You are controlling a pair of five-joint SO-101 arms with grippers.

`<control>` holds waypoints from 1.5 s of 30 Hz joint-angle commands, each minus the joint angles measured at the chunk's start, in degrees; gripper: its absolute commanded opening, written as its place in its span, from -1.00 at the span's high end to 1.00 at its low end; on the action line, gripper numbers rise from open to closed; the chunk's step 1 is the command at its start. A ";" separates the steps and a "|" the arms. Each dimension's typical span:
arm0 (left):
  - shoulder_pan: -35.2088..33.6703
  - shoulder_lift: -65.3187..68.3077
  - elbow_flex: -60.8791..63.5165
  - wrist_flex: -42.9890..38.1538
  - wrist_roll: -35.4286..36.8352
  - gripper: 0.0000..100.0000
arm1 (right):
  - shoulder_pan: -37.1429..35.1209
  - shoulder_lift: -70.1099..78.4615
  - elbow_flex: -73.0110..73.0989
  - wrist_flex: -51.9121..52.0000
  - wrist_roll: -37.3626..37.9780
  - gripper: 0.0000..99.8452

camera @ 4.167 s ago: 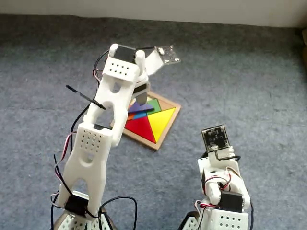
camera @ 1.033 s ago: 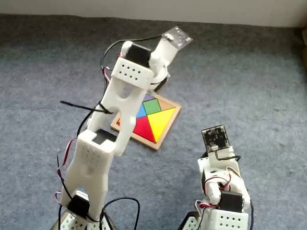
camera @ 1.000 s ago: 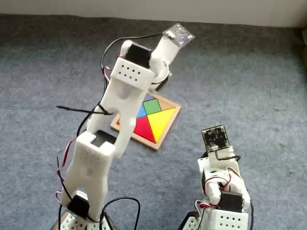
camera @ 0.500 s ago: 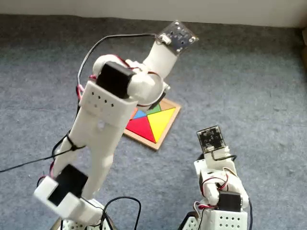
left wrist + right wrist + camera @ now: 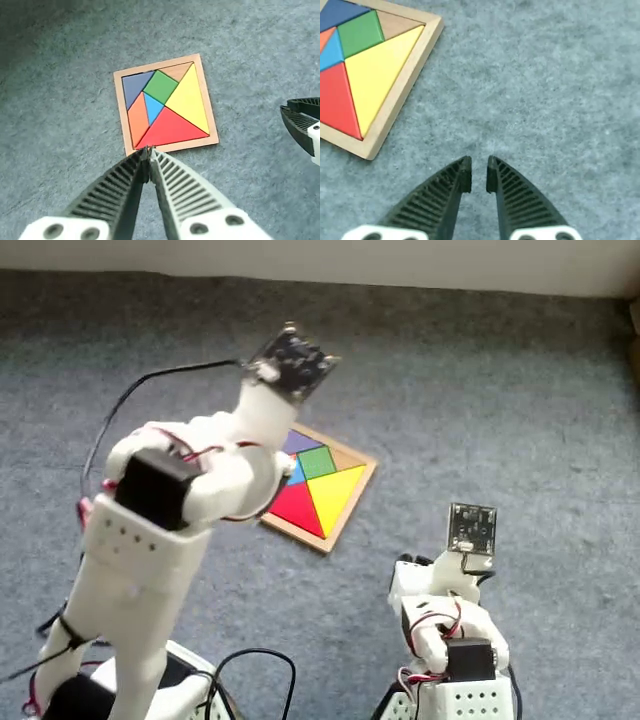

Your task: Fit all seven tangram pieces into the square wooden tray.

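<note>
A square wooden tray lies flat on a grey carpeted counter, turned corner-on to two white robot arms. Inside it sit a large yellow triangle, a large red triangle, a green square, a dark blue triangle, an orange four-sided piece and a small light blue triangle. A tan triangle fills the last corner. Whether it is a seventh piece or bare tray floor cannot be told.

The left arm is raised over the tray. Its left jaws are pressed shut and empty, with the tray directly beyond their tips. The right arm sits low and apart. Its right jaws are almost closed and hold nothing, with the tray off to one side. The left arm looks the nearer. Being square, the tray offers no long axis.
</note>
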 commanded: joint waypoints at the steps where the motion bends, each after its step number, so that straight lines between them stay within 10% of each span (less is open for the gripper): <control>1: -5.14 -9.27 10.42 -5.71 0.53 0.94 | -0.75 -0.57 7.43 -0.66 -0.79 0.87; 13: -20.26 -31.34 45.93 -21.10 0.88 0.93 | -0.75 -0.57 7.52 2.95 5.63 0.87; 36: -24.48 -74.33 88.40 -24.35 0.88 0.93 | -4.26 -0.66 7.43 8.40 5.71 0.87; 45: -24.22 -71.69 89.71 -24.18 0.62 0.94 | -4.44 -0.66 7.43 8.40 5.71 0.87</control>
